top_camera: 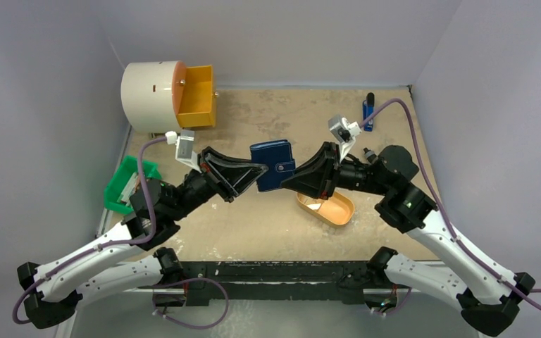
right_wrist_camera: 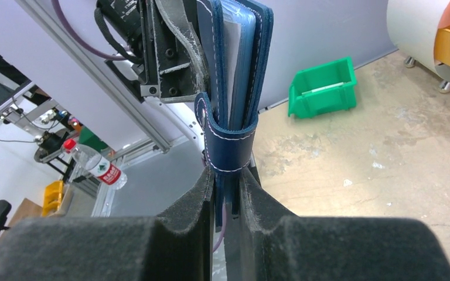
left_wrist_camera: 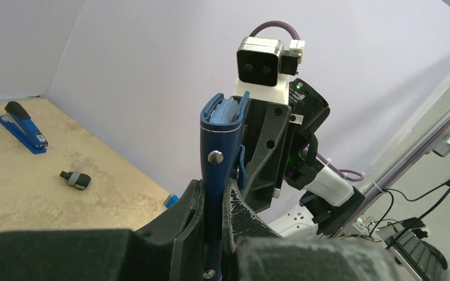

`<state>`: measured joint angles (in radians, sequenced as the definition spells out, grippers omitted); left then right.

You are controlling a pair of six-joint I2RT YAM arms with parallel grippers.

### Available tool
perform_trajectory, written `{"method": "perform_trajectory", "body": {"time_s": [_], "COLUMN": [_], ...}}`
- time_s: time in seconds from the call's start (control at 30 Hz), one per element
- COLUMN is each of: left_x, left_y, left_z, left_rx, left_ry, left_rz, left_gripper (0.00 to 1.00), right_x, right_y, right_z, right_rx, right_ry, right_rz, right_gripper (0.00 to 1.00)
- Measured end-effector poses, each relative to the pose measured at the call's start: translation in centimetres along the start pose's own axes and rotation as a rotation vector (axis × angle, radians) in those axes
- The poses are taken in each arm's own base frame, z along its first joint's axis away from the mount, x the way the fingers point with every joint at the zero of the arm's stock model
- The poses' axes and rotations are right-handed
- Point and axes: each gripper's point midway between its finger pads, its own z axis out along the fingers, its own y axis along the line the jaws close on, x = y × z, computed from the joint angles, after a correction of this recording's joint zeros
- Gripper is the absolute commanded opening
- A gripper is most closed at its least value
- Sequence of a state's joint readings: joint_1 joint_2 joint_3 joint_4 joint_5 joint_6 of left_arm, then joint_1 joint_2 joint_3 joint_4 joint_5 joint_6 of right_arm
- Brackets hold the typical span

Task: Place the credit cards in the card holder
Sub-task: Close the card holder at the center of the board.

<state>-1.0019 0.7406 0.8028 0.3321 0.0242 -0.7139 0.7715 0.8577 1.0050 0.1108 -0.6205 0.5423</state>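
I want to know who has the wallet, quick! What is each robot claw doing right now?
Left gripper: closed, holding the card holder.
Right gripper: closed, holding the same card holder by its other edge.

Place: appearing to be a robotics lab
Enclosure: pale panels (top_camera: 42, 84) walling in the table (top_camera: 253, 225)
Beyond: aluminium rail (right_wrist_camera: 152, 132) and plastic bottle (right_wrist_camera: 99, 167) standing behind

In the middle of the top view the left gripper (top_camera: 256, 174) and right gripper (top_camera: 289, 179) both clamp the wallet (top_camera: 271, 160), so the arms form a bar from side to side. Bare table (top_camera: 282, 116) lies open at upper centre, between the yellow drawer (top_camera: 196, 105) and the stapler (top_camera: 368, 113), and at lower centre. The green bin (top_camera: 123, 186) crowds the left edge. The orange tray (top_camera: 334, 210) sits just below the right gripper.
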Motion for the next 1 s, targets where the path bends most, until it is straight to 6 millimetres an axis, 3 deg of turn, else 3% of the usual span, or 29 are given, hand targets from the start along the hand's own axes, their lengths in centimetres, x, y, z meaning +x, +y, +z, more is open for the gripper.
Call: {"method": "perform_trajectory", "body": {"time_s": [0.07, 0.13, 0.53, 0.63, 0.8, 0.87, 0.93, 1.0], "left_x": [0.0, -0.1, 0.9, 0.9, 0.5, 0.3, 0.4, 0.4], "left_y": [-0.2, -0.5, -1.7, -2.2, -2.8, -3.0, -3.0, -2.9], "left_z": [0.0, -0.1, 0.0, 0.0, -0.4, -0.6, -0.6, -0.7], "left_rx": [0.01, 0.024, 0.101, 0.126, 0.154, 0.16, 0.16, 0.158], "left_ry": [0.002, 0.001, 0.038, 0.041, 0.024, 0.018, 0.018, 0.019], "left_rz": [0.0, -0.002, -0.03, -0.039, -0.048, -0.05, -0.054, -0.056], "left_gripper": [0.0, 0.0, 0.0, 0.0, 0.0, 0.02, 0.16, 0.4], "right_x": [-0.1, -0.1, 0.4, 0.3, 0.0, 0.0, 0.0, 0.0], "right_y": [0.2, 0.6, 2.1, 2.4, 2.9, 2.9, 2.9, 2.9], "right_z": [-0.2, -0.4, -0.3, -0.1, -0.1, -0.1, -0.1, -0.1], "right_rx": [-0.006, -0.016, -0.133, -0.169, -0.209, -0.213, -0.212, -0.212], "right_ry": [-0.003, -0.008, -0.045, -0.065, -0.094, -0.099, -0.101, -0.1], "right_rz": [-0.003, -0.001, 0.068, 0.09, 0.107, 0.116, 0.122, 0.126], "right_gripper": [0.36, 0.46, 0.49, 0.43, 0.1, 0.02, 0.0, 0.0]}}
